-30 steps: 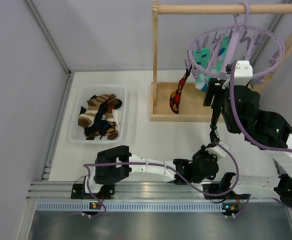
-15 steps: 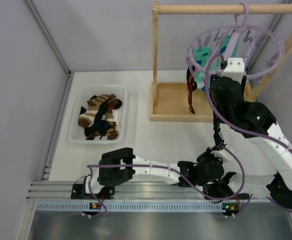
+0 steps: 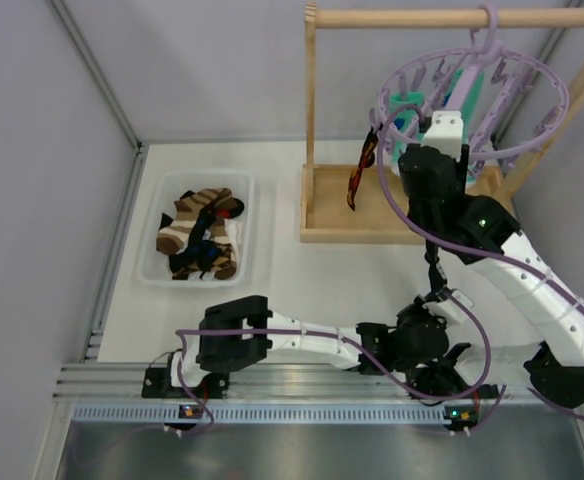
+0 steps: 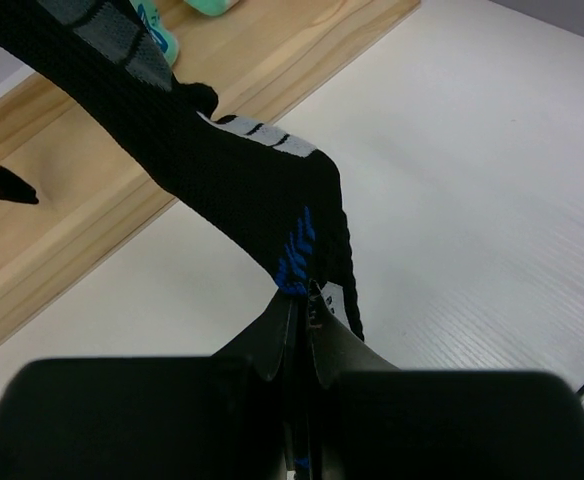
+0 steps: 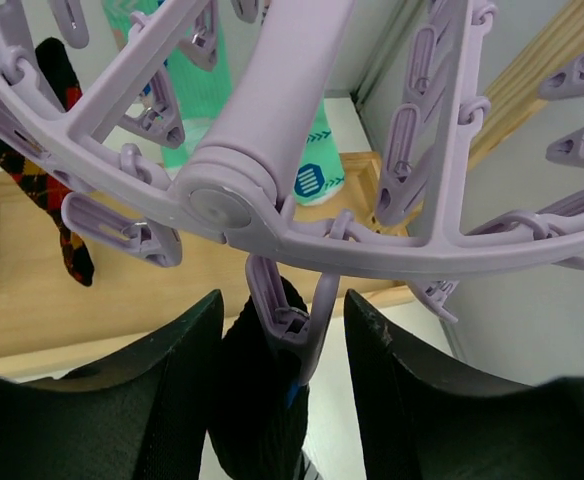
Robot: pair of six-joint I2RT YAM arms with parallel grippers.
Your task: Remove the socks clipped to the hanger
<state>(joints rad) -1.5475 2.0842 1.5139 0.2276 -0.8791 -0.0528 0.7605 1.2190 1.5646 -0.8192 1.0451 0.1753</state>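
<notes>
The lilac hanger point(image 3: 532, 95) hangs from the wooden rail, and in the right wrist view its ring point(image 5: 272, 110) fills the top. One clip peg point(image 5: 294, 320) holds a long black sock point(image 5: 257, 410). My right gripper point(image 5: 284, 375) is open, with one finger on each side of that peg. Lower down, my left gripper point(image 4: 302, 300) is shut on the same black sock point(image 4: 222, 160), by its blue marks. Turquoise socks point(image 3: 410, 108) and a black sock with orange-red diamonds point(image 3: 360, 165) also hang from the ring.
The wooden frame has a top rail point(image 3: 402, 17), a left post point(image 3: 310, 110) and a base tray point(image 3: 332, 210) under the ring. A clear bin point(image 3: 150, 250) of loose socks sits at the left. A grey wall stands close at the right.
My right arm has moved lower under the ring, and its jaws have narrowed around the peg. The orange-diamond sock has swung. The left gripper keeps its hold.
</notes>
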